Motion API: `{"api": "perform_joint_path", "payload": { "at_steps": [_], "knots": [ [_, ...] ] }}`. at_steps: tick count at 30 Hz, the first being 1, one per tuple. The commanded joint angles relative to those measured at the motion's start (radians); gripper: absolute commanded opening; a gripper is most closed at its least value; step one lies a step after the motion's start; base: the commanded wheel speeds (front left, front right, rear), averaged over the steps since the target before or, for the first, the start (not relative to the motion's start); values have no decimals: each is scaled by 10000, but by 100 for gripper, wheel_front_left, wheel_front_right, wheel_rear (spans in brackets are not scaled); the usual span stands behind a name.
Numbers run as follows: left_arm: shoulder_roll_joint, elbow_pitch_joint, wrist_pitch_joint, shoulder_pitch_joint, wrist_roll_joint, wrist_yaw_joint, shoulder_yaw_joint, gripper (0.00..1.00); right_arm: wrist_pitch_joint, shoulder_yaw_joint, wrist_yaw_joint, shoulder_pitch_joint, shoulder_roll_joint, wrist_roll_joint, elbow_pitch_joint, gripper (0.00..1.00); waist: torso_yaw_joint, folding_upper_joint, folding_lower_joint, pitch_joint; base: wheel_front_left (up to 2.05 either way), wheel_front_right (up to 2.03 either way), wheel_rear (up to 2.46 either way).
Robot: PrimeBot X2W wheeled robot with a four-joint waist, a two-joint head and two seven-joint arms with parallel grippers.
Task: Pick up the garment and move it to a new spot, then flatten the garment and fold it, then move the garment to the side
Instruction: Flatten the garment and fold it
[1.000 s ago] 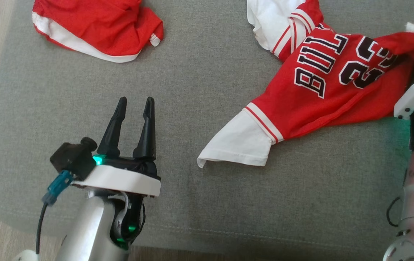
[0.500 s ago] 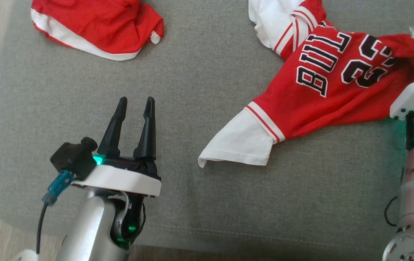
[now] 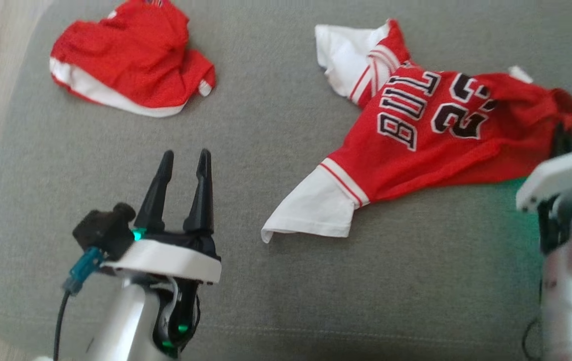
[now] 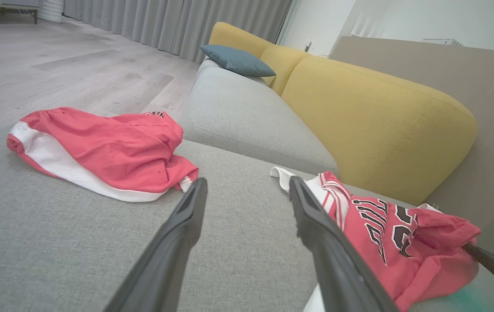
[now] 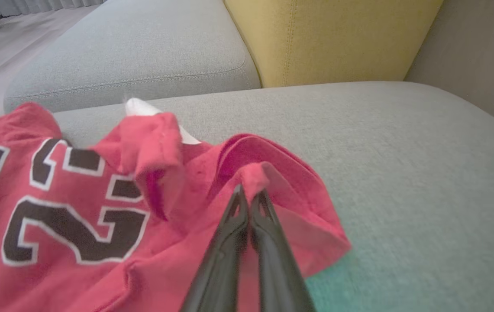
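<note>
Between the closed fingers of the right tool (image 5: 249,193), a pinch of red fabric from the jersey (image 5: 78,195), raised into a small peak off the grey sofa cushion (image 3: 275,301) near its right side. Leftward from that pinch, the rest of the jersey (image 3: 416,145) lying crumpled on the cushion, black-and-white letters and numbers facing up, one white sleeve pointing toward the near edge, another white sleeve bunched at the far side. Over bare cushion at the near left, the left tool (image 3: 185,153), fingers spread wide, nothing between them, well apart from the jersey. Beyond that tool, toward the far left corner, a second red garment (image 3: 125,75) with a white band, heaped, also well apart from the jersey. Past the cushion in the left wrist view, another grey seat (image 4: 251,117), a yellow backrest (image 4: 359,112), a blue pillow (image 4: 238,63), pale wood floor (image 4: 56,65) and grey curtains (image 4: 177,21).
</note>
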Motion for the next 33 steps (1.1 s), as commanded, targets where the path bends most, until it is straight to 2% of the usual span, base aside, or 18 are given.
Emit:
{"api": "perform_joint_path", "payload": {
  "at_steps": [1,10,15,18,19,22,29,31,33],
  "knots": [
    [45,-290,-53,-5,0,67,349,100,62,466,75,270,-18,208,-528,0,-318,0,0,-476,0,0,0],
    [45,-288,-53,559,-95,304,316,100,846,681,75,2950,-18,1938,-2852,0,-684,0,0,-1611,0,0,0],
    [45,-430,-53,770,-110,384,237,100,1309,36,75,4470,-18,2629,-4339,0,-737,0,0,-1728,0,0,0],
    [45,-461,-53,834,-70,374,237,100,1288,-550,75,4974,-18,2561,-4734,0,-768,0,0,-1720,0,0,0],
    [45,-465,-53,841,-57,363,241,100,1231,-633,75,5052,-18,2469,-4733,100,-772,0,0,-1707,0,0,0],
    [45,-430,-53,849,-17,326,236,100,850,-460,75,5046,-18,2564,-4626,100,-764,0,0,-1723,0,0,0],
    [45,-336,-53,918,-12,292,98,100,-797,1494,75,4995,-18,3462,-5053,100,-676,0,0,-1913,0,0,0],
    [45,-333,-53,931,-20,294,70,100,-931,1823,75,5060,-18,3614,-5137,100,-657,0,0,-1933,0,0,0],
    [45,-317,-53,959,-31,295,11,100,-1061,2580,75,5244,-18,3891,-5248,100,-621,0,0,-1958,0,0,0]
  ]
}}
